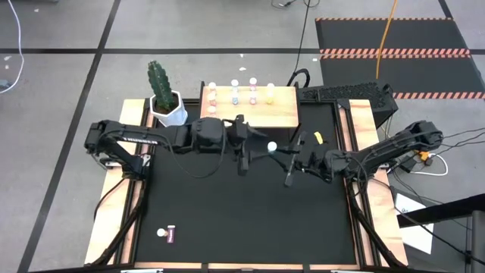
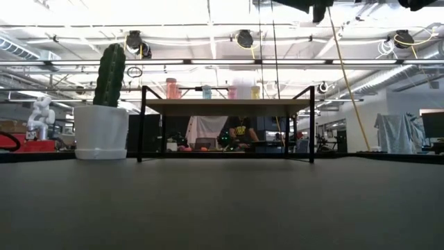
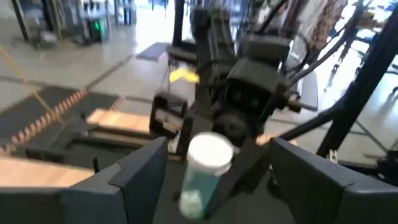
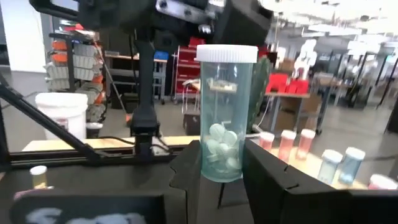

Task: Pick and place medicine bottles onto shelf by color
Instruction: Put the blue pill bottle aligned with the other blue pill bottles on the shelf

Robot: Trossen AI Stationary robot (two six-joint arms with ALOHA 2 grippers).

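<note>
High view: a white pot with a green cactus (image 1: 168, 106) stands at the table's 11 o'clock, and just beside it, at 12 o'clock, the light wooden flat-topped shelf on thin black legs (image 1: 261, 114) carries a row of small white-capped bottles along its far edge. A purple bottle (image 1: 170, 234) is seen lying on the black mat at 7 o'clock, and a yellow tag on the right arm at 2 o'clock.

Over the table's middle, a pale blue-green translucent medicine bottle with a white cap (image 1: 271, 147) is held off the mat between the two arms. The left gripper (image 3: 217, 171) has its fingers spread wide on either side of the bottle, no contact being visible. At 3 o'clock of the bottle, the right gripper (image 4: 219, 177) is clamped on its lower body.

The step in hand is judged to be a hand-over from right to left. Next, the left fingers would need to be pressed onto the body before the right grip is let go; then the bottle would be carried toward 12 o'clock, to the blue ones on the shelf.

The bottle's long axis is close to vertical, with the cap pointing up and white pills settled at the bottom.
</note>
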